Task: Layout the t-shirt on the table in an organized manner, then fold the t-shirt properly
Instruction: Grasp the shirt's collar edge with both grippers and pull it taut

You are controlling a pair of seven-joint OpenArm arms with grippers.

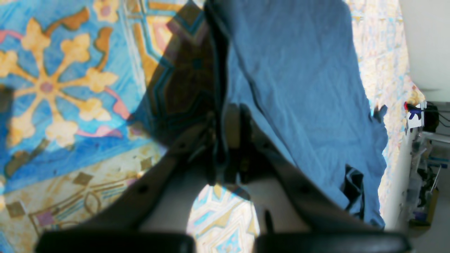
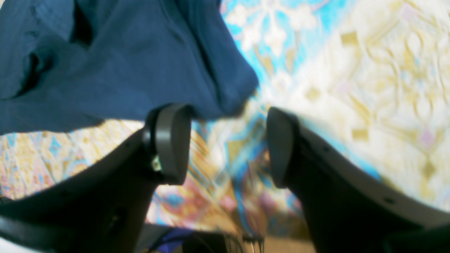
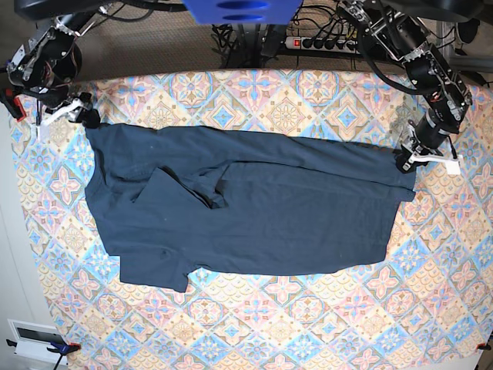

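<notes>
The dark navy t-shirt (image 3: 269, 216) lies spread lengthwise across the patterned table (image 3: 308, 324), with a sleeve folded over its left part. At the shirt's right edge, my left gripper (image 3: 406, 162) is shut on the fabric. The left wrist view shows the cloth (image 1: 299, 88) pinched between the closed fingers of that gripper (image 1: 228, 140) and lifted a little off the table (image 1: 63, 88). My right gripper (image 3: 83, 116) is at the shirt's far left corner. In the right wrist view it (image 2: 225, 140) stands wide open with nothing between its fingers, and the shirt's edge (image 2: 123, 70) lies just beyond the fingertips.
A power strip (image 3: 323, 42) and cables lie behind the table's far edge. A white box (image 3: 31, 339) sits off the table's near left corner. In the left wrist view, cluttered shelves (image 1: 425, 147) stand past the table's edge.
</notes>
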